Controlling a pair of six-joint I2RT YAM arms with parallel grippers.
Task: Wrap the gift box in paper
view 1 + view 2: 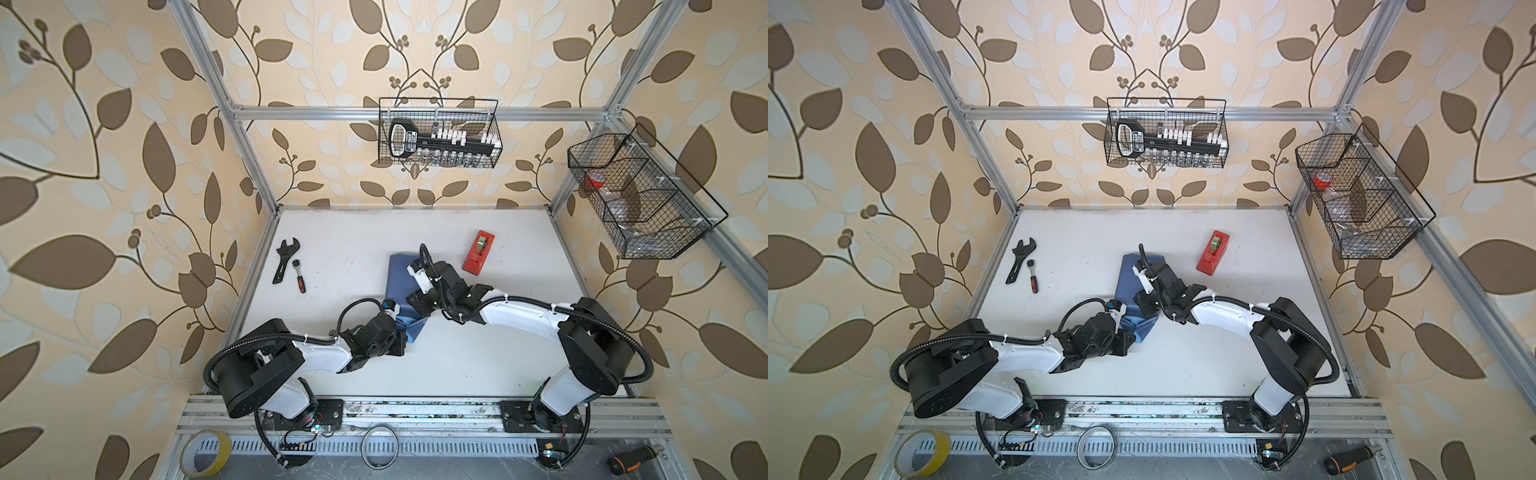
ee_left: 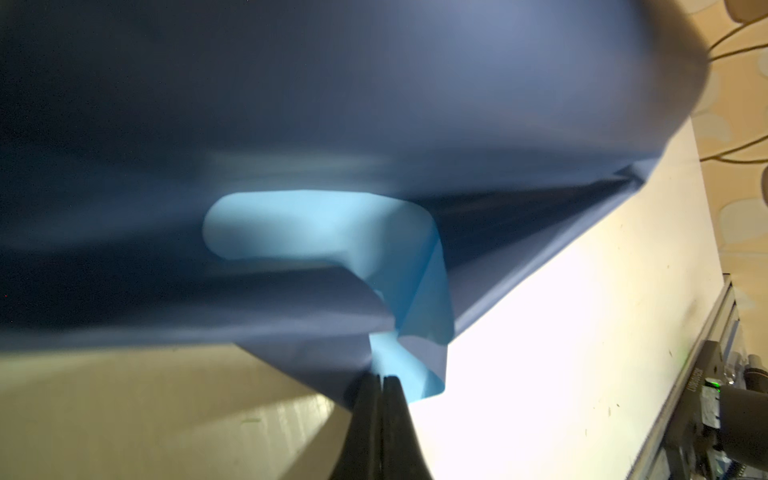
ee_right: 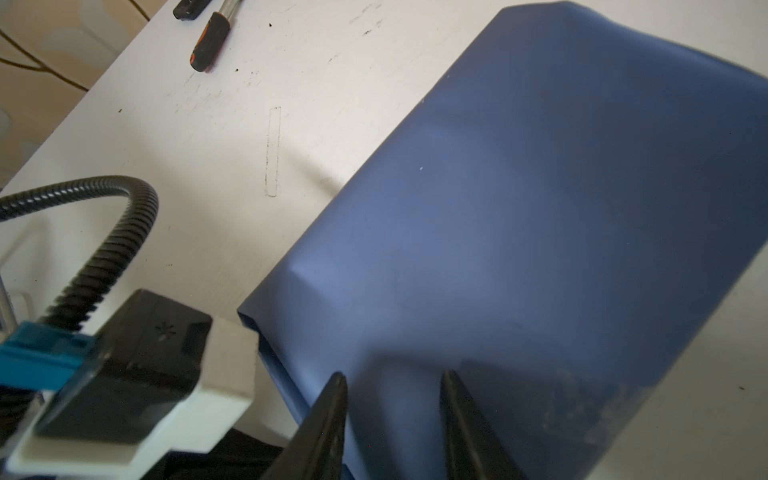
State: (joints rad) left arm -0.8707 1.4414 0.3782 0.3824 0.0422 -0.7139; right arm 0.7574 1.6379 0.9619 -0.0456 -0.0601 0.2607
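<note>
1. The paper (image 1: 400, 274) lies in the middle of the table (image 1: 457, 365), dark side out, already folded over into a flat sleeve with straight long edges
2. The box is not visible in any view; I judge it is inside this sleeve, because the top is flat and raised
3. The left gripper (image 2: 381, 379) is at the near end of the sleeve; its fingers are together, clamped on a corner of the paper, where the light-blue inner side shows
4. The right gripper (image 3: 392, 378) is over the top of the sleeve, near the same end; its fingers are apart and hold nothing; whether the tips touch the paper I cannot tell
5. Done, as I judge: the wrap around the box. Left to do: the near end is open and loose and needs folding flat; the far end also does not look folded down
6. I see a piece of clear tape on the paper, near the sleeve's right long edge; the tape dispenser (image 1: 478, 252) stands far right, apart from the paper; the fixing is probably done on the long side, but not yet at the ends
</note>
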